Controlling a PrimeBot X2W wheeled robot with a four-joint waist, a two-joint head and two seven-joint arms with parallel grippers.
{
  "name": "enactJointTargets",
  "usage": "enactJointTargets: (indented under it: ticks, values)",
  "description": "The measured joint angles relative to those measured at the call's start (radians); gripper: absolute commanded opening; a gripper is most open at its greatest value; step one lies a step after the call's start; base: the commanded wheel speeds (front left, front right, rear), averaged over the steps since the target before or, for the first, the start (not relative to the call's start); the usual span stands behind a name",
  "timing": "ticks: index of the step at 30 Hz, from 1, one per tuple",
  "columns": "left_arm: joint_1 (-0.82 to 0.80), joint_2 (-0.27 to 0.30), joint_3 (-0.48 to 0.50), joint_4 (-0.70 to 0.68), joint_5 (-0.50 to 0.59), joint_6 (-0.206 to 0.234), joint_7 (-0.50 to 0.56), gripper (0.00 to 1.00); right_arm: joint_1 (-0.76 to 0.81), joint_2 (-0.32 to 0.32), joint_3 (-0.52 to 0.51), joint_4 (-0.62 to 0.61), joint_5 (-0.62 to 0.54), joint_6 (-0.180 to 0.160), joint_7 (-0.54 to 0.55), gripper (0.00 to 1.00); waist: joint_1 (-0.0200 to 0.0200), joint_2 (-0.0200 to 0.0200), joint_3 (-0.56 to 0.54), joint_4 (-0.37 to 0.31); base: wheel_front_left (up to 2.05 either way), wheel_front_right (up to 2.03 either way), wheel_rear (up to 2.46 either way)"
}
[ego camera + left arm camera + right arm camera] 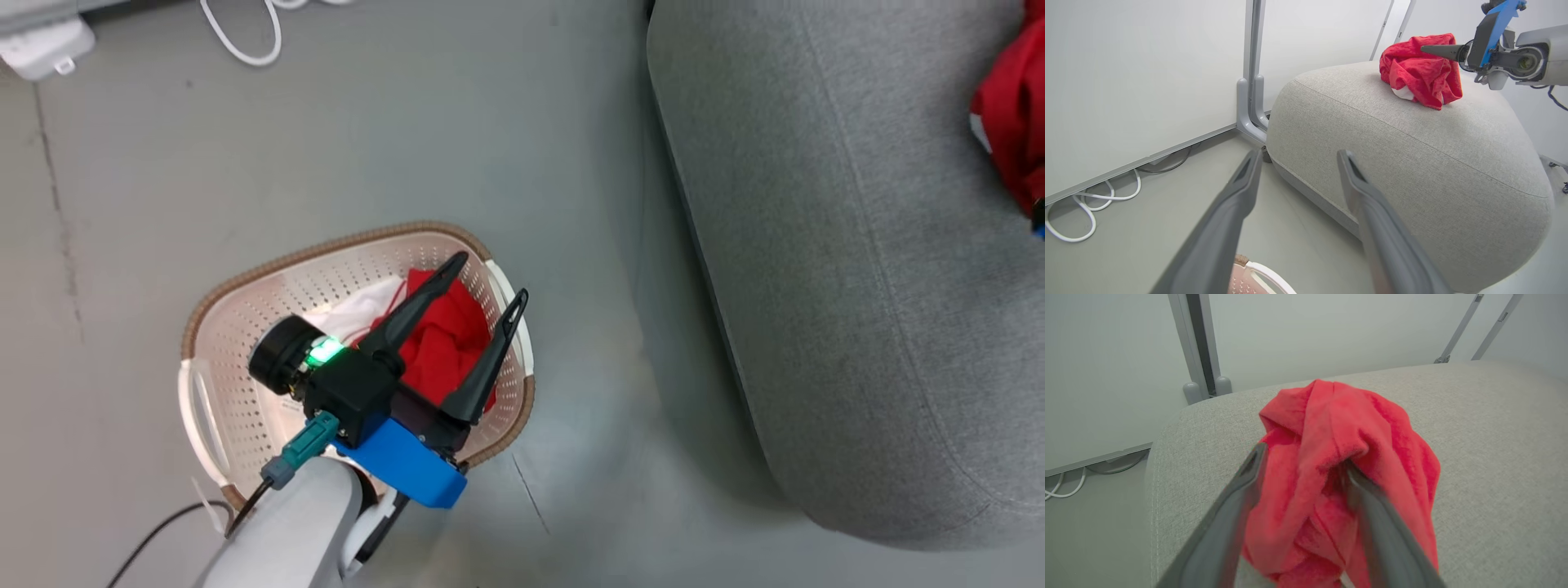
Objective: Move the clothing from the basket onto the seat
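The cream basket stands on the floor at the lower left, and its rim peeks in at the bottom of the left wrist view. A red garment with a white panel lies inside it. My left gripper hovers over the basket, open and empty, fingers pointing toward the grey seat. The second red garment rests bunched on the seat. My right gripper is open with its fingers either side of that garment; one finger touches the cloth.
A strip of bare grey floor separates basket and seat. A white cable and a white device lie on the floor at the far left. Behind the seat stand white wall panels with a grey post and looped cables.
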Motion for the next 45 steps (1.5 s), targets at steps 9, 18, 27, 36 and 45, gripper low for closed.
enactJointTargets:
  ticks: [9,18,27,36,45]
  values:
    - [0.148,-0.071,0.101,0.044,-0.025,0.0,0.0,1.0,0.149,0.047,0.11,-0.05,-0.026,0.0,-0.016,1.0,-0.0003,0.0,-0.187,0.004,0.0,0.0,0.0]
    - [0.294,-0.109,0.219,0.092,-0.023,0.0,0.0,1.0,0.394,0.089,0.186,-0.218,-0.026,0.0,-0.029,1.0,-0.0006,0.0,-0.397,0.028,0.0,0.0,0.0]
    - [0.372,-0.126,0.315,0.119,-0.008,0.0,0.0,1.0,0.656,0.182,0.192,-0.52,-0.084,0.0,0.022,1.0,-0.0004,0.0,-0.513,0.101,0.0,0.0,0.0]
    - [0.398,-0.14,0.413,0.142,0.007,0.0,0.0,1.0,0.84,0.266,0.192,-0.769,-0.143,0.0,0.102,1.0,-0.0002,0.0,-0.56,0.154,0.0,0.0,0.0]
    - [0.409,-0.148,0.503,0.158,0.021,0.0,0.0,1.0,0.932,0.315,0.195,-0.898,-0.159,0.0,0.145,1.0,-0.0001,0.0,-0.577,0.17,0.0,0.0,0.0]
